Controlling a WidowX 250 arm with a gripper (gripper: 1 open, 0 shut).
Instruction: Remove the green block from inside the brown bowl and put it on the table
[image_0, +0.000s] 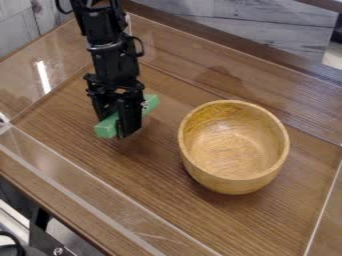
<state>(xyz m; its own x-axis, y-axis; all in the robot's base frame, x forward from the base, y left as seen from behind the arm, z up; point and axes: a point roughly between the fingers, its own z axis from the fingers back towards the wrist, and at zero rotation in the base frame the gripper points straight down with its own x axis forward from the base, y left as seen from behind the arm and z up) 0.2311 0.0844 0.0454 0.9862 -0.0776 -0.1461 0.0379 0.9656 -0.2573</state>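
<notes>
Camera view from above one corner: a clear acrylic wall (80, 195) is running along the nearest edge of the brown wood-grain table (160, 170), with a dark frame showing beneath it at the bottom left. Just behind that wall, a broad strip of bare tabletop is lying open. Farther in, to the right, the round light-brown wooden bowl (235, 146) with thick walls and visible grain is sitting empty, its rim standing near the right-hand acrylic edge. To its left, apart from it, the black robot gripper (119, 125) is pointing steeply down at the tabletop, its jaws clenched around the long, thick green block (104, 127); the block's ends are sticking out on either side of the fingers, low at the table surface, though whether it is touching the wood cannot be told. Open tabletop is stretching behind the arm toward the far acrylic wall. No readable writing or labels are showing anywhere.
</notes>
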